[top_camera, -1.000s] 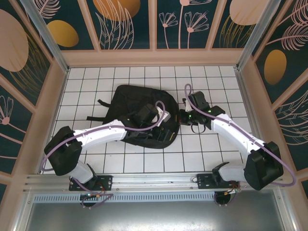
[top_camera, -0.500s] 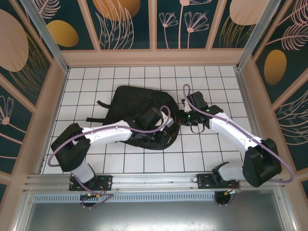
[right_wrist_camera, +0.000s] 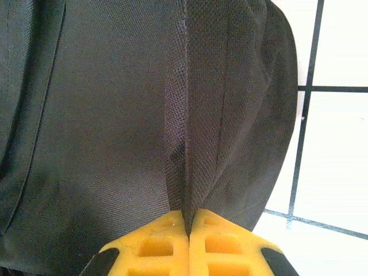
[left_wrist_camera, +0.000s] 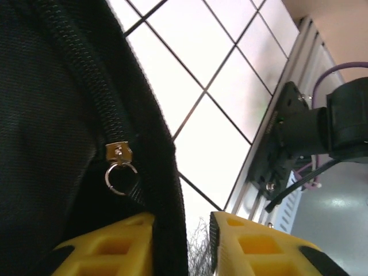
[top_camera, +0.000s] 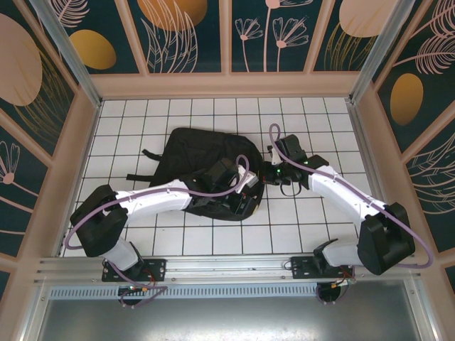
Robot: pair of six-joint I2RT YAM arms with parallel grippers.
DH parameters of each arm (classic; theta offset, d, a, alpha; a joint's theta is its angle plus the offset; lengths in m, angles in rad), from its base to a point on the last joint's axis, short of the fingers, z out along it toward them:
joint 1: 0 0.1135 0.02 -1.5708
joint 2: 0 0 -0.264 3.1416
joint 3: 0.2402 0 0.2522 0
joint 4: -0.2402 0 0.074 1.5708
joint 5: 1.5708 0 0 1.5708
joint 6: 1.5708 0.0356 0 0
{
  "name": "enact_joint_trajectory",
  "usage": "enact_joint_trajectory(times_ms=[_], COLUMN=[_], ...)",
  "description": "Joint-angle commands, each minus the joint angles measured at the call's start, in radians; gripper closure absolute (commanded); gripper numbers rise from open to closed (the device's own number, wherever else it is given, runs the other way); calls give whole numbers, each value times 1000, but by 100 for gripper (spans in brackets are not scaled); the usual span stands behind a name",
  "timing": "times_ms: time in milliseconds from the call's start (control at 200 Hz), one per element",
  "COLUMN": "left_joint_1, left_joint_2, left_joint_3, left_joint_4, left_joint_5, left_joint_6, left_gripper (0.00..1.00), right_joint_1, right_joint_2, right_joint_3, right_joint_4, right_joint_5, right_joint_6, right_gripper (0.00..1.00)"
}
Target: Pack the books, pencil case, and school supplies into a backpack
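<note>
The black backpack [top_camera: 188, 153] lies flat in the middle of the white tiled table. My left gripper [top_camera: 245, 193] is at its lower right edge. In the left wrist view the yellow jaws of the left gripper [left_wrist_camera: 181, 230] stand apart. The backpack's edge [left_wrist_camera: 155, 149] runs between them, against the left finger and clear of the right one. A zip slider with a metal ring [left_wrist_camera: 118, 167] sits just above. My right gripper [top_camera: 269, 172] is at the backpack's right side. In the right wrist view the right gripper [right_wrist_camera: 188, 215] is shut on a raised fold of backpack fabric [right_wrist_camera: 190, 115]. The books, pencil case and school supplies are out of view.
Wooden frame walls with patterned panels enclose the table [top_camera: 320, 220] on three sides. An aluminium rail [top_camera: 227, 263] with both arm bases runs along the near edge. It also appears in the left wrist view as the rail [left_wrist_camera: 287, 98].
The left gripper moved right along the backpack's lower edge, closed, then parted again. The right gripper stayed shut on the fabric and edged slightly left.
</note>
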Motion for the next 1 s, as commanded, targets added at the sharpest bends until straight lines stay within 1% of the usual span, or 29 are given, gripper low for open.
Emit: enact_joint_trajectory(times_ms=[0, 105, 160, 205, 310, 430, 545, 611, 661, 826, 866, 926, 996], left_joint_1=[-10, -8, -6, -5, 12, 38, 45, 45, 45, 47, 46, 47, 50], left_joint_2=[-24, -25, -24, -22, -26, -47, -54, -50, -50, -50, -50, -52, -57], left_joint_3=[-28, -27, -26, -29, -45, -74, -89, -96, -100, -99, -96, -94, -97], left_joint_4=[111, 131, 138, 147, 173, 222, 261, 288, 303, 320, 320, 316, 317], left_joint_5=[150, 144, 137, 127, 105, 91, 97, 112, 116, 122, 122, 113, 108], left_joint_6=[-62, -87, -98, -107, -132, -173, -200, -219, -230, -243, -245, -244, -245], left_gripper=[68, 68, 69, 72, 82, 90, 94, 93, 89, 84, 82, 75, 74], right_joint_1=[9, 9, 11, 12, 15, 17, 20, 22, 24, 29, 30, 32, 34], right_joint_2=[7, 4, 1, -1, -5, -9, -12, -12, -12, -9, -8, -7, -5], right_joint_3=[14, 7, 4, 0, -5, -13, -18, -19, -21, -26, -25, -26, -28], right_joint_4=[64, 71, 77, 80, 83, 84, 87, 88, 91, 96, 96, 97, 99], right_joint_5=[-3, -9, -15, -17, -17, -18, -21, -23, -23, -23, -23, -21, -23], right_joint_6=[9, 16, 21, 23, 26, 28, 30, 32, 33, 37, 37, 37, 39], right_gripper=[100, 100, 100, 100, 100, 100, 100, 100, 100, 100, 100, 100, 100])
